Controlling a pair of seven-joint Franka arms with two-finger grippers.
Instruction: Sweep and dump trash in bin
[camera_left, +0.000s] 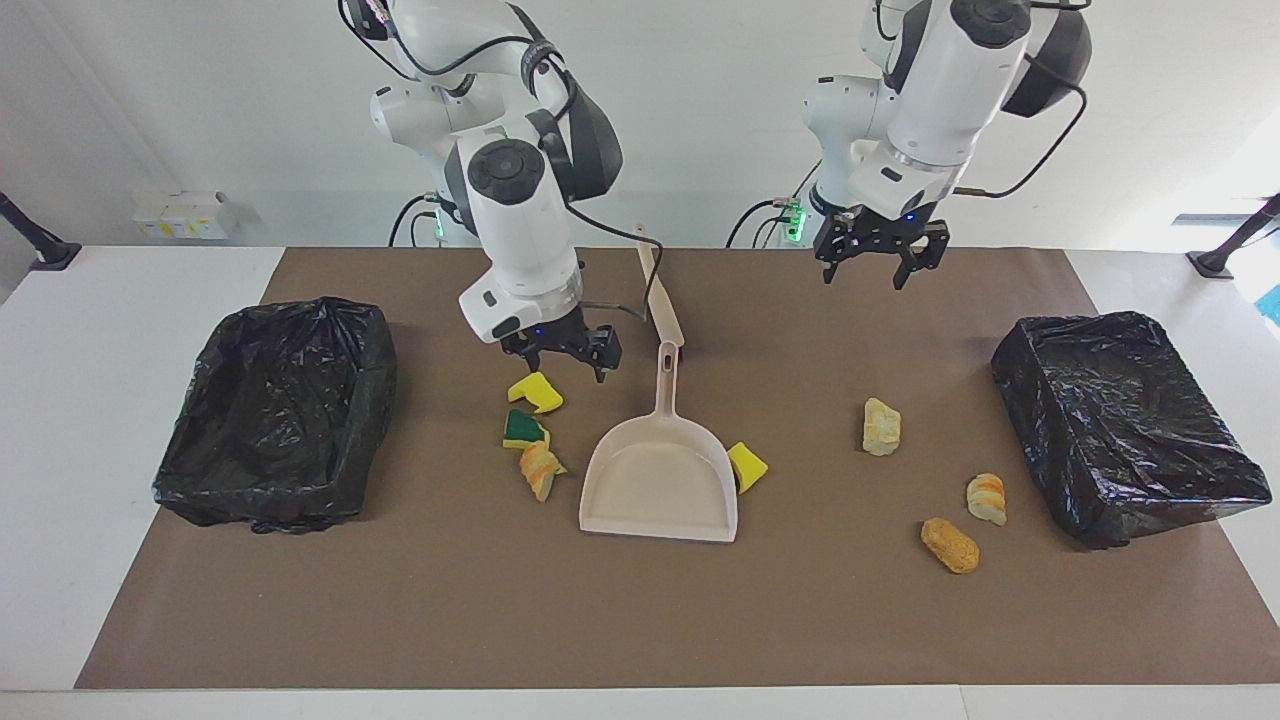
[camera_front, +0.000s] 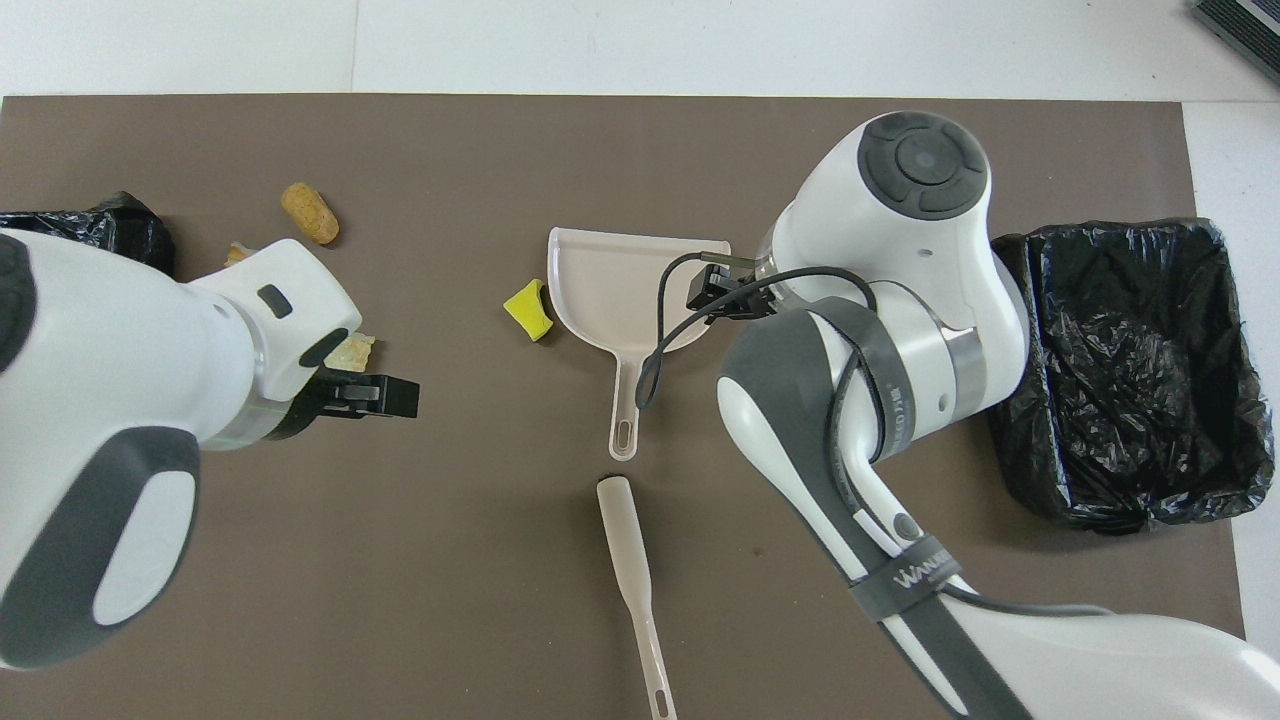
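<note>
Facing view — right hand (camera_left: 562, 362) spread above dustpan's edge, empty.

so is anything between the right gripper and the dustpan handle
Nothing visible. The right gripper hangs open over the dustpan's edge; the nearest scraps lie to one side, off the path.

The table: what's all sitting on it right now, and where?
Mat: one, brown, covering the table.
Bins: two, black-lined, one at each end.
Dustpan: one, beige, mid-mat.
Brush: one, beige, nearer the robots than the dustpan.
Sponge scraps: three, yellow, one green-topped, beside the dustpan.
Bread-like lumps: four, tan-orange; three toward the left arm's end.
Right gripper: open, over the dustpan's edge.
Left gripper: open, over bare mat.
</note>
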